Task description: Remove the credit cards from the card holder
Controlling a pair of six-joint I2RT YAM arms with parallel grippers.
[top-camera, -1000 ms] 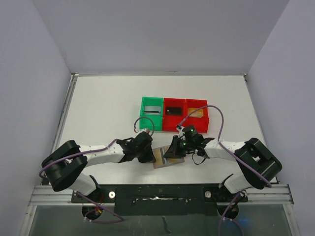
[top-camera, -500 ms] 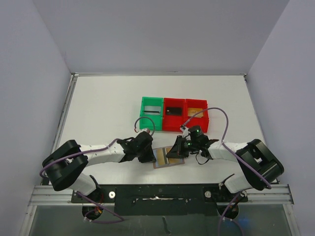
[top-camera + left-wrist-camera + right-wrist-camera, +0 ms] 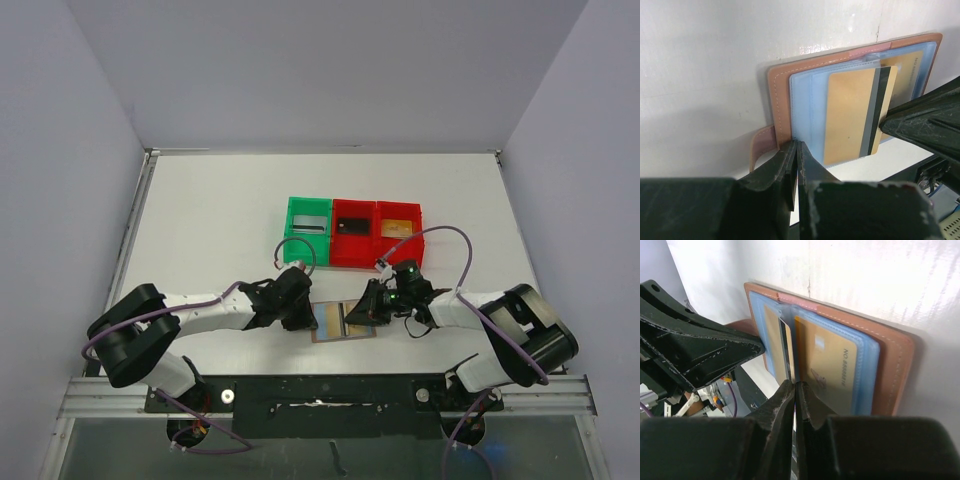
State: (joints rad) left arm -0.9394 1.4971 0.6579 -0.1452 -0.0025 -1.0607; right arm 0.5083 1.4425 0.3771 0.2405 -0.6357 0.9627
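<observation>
I'm pinching L gripper (image 3: pixel 795 148) tight on card holder (image 3: pixel 777 95) edge; R gripper (image 3: pixel 794 386) is clamping 1 gold card (image 3: pixel 847 117), sitting partly out of holder's sleeve.

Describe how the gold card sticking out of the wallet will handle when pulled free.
The gold card probably stays stiff: it juts flat past the plastic sleeve without drooping. Its smooth face likely slides out easily, but might slip in a thin edge pinch. It looks light, and the wallet could drag along unless held.
</observation>
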